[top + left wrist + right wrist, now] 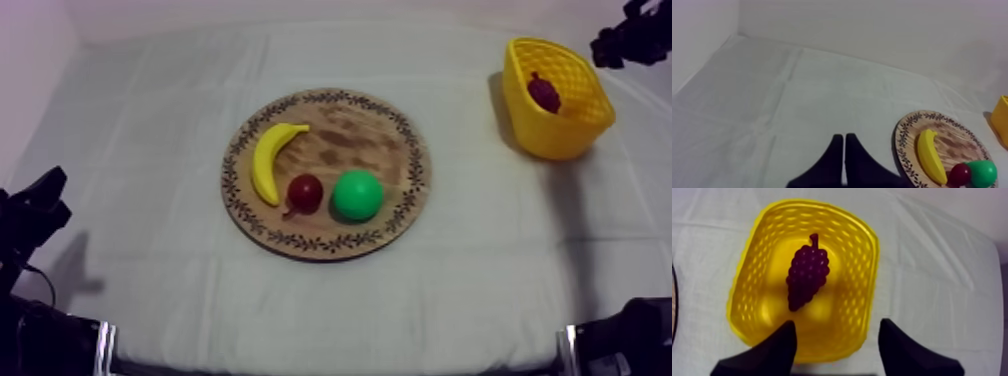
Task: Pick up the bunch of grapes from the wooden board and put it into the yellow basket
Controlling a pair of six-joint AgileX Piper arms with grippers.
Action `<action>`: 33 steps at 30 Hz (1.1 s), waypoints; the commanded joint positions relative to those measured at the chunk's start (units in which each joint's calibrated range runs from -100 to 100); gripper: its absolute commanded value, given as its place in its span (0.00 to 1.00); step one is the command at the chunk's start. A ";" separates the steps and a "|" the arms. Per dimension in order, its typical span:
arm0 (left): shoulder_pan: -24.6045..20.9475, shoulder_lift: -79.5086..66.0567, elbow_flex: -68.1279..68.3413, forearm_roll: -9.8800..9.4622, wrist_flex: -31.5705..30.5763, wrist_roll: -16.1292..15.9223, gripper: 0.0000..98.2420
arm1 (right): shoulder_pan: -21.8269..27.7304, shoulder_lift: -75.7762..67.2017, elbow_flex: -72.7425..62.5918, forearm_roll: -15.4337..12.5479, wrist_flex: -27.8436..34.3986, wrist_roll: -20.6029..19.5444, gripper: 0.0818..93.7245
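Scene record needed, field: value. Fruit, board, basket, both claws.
grapes: bunch of grapes lying inside the yellow basket
right claw: open, empty, above the basket
left claw: shut on nothing, off to the side of the wooden board
on board: banana, small red fruit, pear

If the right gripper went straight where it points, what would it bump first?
Probably the floor of the yellow basket; the open right gripper hangs over it, bunch of grapes slightly aside.

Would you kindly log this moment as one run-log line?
grapes in basket | right gripper open above basket | left gripper shut over cloth | banana, small red fruit, pear on board
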 commanded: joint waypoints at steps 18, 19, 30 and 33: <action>0.00 0.00 -0.02 -0.02 0.02 0.00 0.00 | -0.27 -17.78 23.56 -0.07 -6.72 -1.04 0.33; 0.00 0.00 -0.02 -0.02 0.02 0.00 0.00 | -0.39 -18.52 24.89 -0.03 -7.16 -1.11 0.33; 0.00 0.00 -0.02 -0.02 0.02 0.00 0.00 | -2.13 -28.47 39.86 0.00 -11.80 -1.84 0.30; 0.00 0.00 -0.02 -0.02 0.02 0.00 0.00 | -2.24 -31.63 44.02 -0.48 -13.21 -1.51 0.28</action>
